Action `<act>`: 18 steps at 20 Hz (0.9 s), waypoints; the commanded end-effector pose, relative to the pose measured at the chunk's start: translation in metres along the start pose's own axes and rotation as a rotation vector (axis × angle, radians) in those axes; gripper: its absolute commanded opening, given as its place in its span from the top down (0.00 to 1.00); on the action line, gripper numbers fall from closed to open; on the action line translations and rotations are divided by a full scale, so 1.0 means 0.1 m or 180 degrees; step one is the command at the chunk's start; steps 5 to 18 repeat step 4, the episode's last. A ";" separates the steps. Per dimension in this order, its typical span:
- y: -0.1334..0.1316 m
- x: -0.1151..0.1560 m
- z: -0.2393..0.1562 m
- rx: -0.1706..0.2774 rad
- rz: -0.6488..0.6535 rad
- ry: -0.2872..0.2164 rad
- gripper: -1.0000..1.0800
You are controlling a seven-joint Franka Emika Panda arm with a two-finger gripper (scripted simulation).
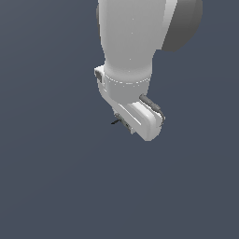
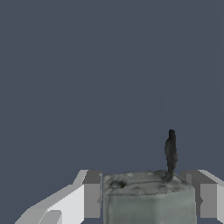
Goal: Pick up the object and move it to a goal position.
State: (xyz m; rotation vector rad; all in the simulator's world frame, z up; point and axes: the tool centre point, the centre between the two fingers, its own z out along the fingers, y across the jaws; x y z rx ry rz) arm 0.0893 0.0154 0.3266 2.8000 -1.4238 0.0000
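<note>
The gripper [image 2: 148, 194] clamps a greyish-green object [image 2: 148, 199], cut off at the wrist view's edge; in the exterior view the arm [image 1: 128, 42] hides nearly all of it.

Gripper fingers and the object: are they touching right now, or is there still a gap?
Touching. In the wrist view the greyish object fills the space between both fingers, with no gap visible on either side. The exterior view is too small to confirm.

Object [image 2: 148, 199] — in the wrist view a pale grey-green blocky item with mottled, dark-flecked top face, sitting between two grey fingertips [image 2: 92, 194], apparently touching both. A thin dark spike rises upright from its top edge. In the exterior view only a tiny dark angular bit [image 1: 115, 122] shows beside the white hand — details too small.
</note>
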 end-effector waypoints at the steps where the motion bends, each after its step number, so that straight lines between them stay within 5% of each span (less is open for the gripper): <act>1: -0.02 0.01 -0.03 0.0001 0.0000 -0.0001 1.00; 18: -0.02 0.01 -0.04 0.0001 0.0000 -0.0001 1.00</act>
